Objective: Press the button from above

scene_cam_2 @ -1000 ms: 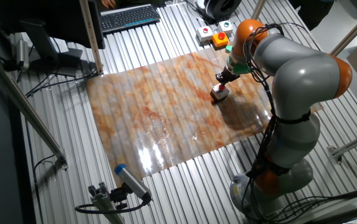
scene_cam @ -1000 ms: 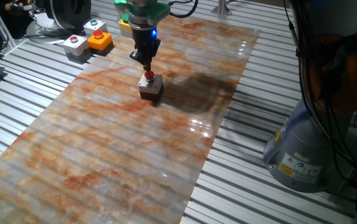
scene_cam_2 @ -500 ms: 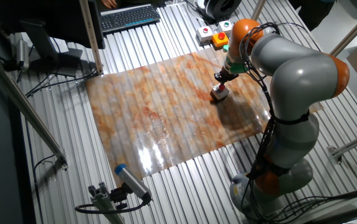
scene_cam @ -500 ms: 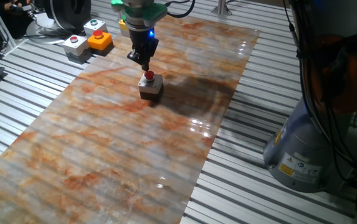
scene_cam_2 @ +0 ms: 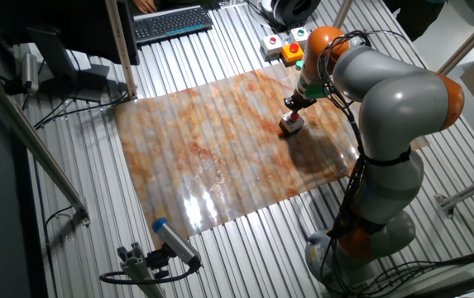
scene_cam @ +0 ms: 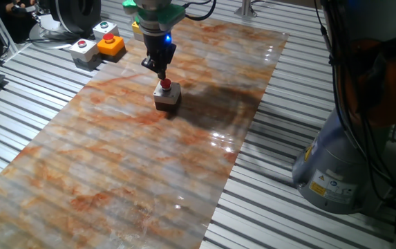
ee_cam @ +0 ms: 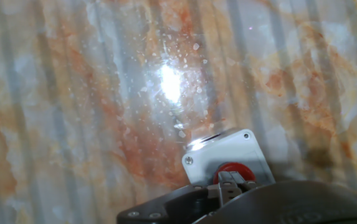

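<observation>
While my gripper (scene_cam: 160, 72) hovers over the button (scene_cam: 165, 85), fingers shut, I risk clipping its edge.

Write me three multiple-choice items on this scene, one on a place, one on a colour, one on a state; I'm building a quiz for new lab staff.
1. Where does the button on the pale-topped box stand?
A. on the marbled sheet
B. on the bare metal slats
C. beside the keyboard

2. What colour is that button?
A. green
B. red
C. blue

3. How does the hand stand to the button?
A. far off to one side
B. resting on the sheet
C. just above it

Answers: 1 A, the box sits on the marbled sheet. 2 B, the cap shows red in all views. 3 C, the fixed views show the hand directly over the cap.
</observation>
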